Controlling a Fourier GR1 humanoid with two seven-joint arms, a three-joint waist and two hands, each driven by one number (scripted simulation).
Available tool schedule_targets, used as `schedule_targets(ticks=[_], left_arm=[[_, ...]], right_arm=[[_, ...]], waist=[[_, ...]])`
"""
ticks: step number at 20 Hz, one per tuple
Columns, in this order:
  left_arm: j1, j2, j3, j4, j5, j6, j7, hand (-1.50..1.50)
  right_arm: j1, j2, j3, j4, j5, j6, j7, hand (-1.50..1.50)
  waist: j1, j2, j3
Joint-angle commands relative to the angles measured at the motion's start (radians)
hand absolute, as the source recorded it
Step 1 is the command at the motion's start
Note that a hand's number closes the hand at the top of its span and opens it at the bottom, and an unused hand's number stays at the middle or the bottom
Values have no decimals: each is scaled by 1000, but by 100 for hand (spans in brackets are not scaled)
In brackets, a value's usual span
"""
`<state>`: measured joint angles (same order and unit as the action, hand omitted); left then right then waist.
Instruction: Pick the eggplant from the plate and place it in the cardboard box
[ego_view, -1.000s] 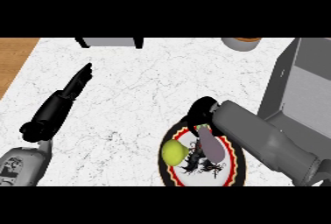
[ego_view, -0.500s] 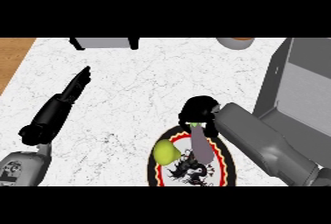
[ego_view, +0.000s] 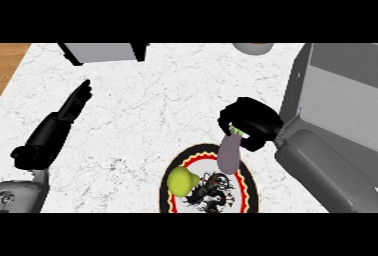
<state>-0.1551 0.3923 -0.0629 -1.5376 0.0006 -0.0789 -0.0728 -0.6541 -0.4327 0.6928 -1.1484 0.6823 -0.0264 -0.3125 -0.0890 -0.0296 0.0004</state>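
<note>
Fingers (ego_view: 230, 119) of the right hand (ego_view: 255, 121) curled round the eggplant (ego_view: 230, 155).
It hung over the plate (ego_view: 171, 172); the left hand (ego_view: 63, 120) lay straight-fingered.

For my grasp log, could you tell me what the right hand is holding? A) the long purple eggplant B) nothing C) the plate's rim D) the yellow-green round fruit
A: the black right hand curls round the green-capped top of the long purple eggplant, whose lower end shows over the round red-rimmed plate.
</note>
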Motion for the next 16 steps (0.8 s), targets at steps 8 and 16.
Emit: schedule_targets(ticks=[8, 16], left_arm=[[30, -9, 4, -22, -1, -5, -14, 0], [-23, -22, -10, -20, -8, -37, -2, 0]], right_arm=[[243, -223, -358, -517, -213, -77, 279, 150], [298, -329, -660, -578, -362, -17, 456, 150]], waist=[[4, 9, -1], [67, 26, 0]])
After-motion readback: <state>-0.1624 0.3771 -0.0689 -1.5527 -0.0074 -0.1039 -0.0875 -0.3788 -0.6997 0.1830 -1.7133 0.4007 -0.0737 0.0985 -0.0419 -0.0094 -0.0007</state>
